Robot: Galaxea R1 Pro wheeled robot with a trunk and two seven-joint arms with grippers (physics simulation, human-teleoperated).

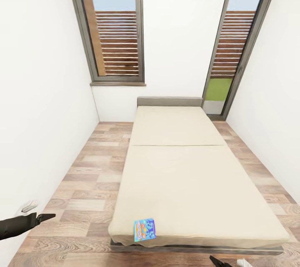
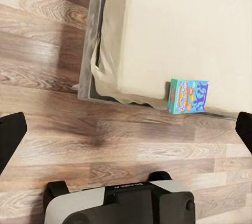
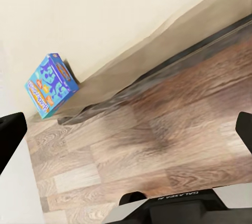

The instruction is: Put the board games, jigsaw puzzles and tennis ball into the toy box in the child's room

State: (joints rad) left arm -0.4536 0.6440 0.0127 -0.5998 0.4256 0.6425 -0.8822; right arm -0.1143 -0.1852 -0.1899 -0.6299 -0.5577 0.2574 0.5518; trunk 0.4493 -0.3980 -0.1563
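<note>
The blue game (image 1: 144, 229) lies at the bed (image 1: 187, 175) edge, lower centre, between my released hands, my right hand (image 1: 219, 261) nearer

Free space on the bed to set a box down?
Nearly the whole beige mattress is bare, from the grey headboard to the foot. The only item is the small blue board game box at the near edge, toward its left corner.
</note>
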